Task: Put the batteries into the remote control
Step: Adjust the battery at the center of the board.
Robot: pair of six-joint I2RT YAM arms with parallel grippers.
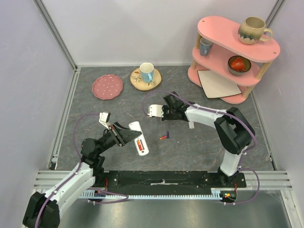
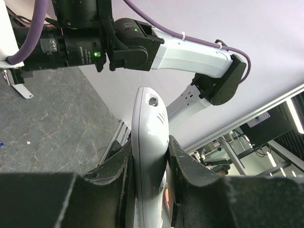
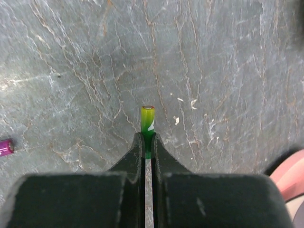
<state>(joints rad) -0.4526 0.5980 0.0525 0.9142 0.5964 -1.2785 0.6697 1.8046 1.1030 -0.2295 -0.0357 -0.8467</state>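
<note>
The right claw (image 3: 146,142) is shut and empty over a green battery (image 3: 147,118), which lies loose on the desk beyond its tips. The cell looks light, rigid and smooth, so it may well pivot or slip when gripped; a hold near its middle would probably be steadiest. Off to that claw's left lies a purple battery (image 3: 5,146), loose on the stone. The left claw (image 2: 150,161) grips the remote control (image 2: 149,123) across its broad front and back faces, and the hard white shell looks stiff but slick. Something red seems to sit in its recess already. Between the claws the desk is mostly bare, and the pink shelf (image 1: 223,47) stands well apart.
</note>
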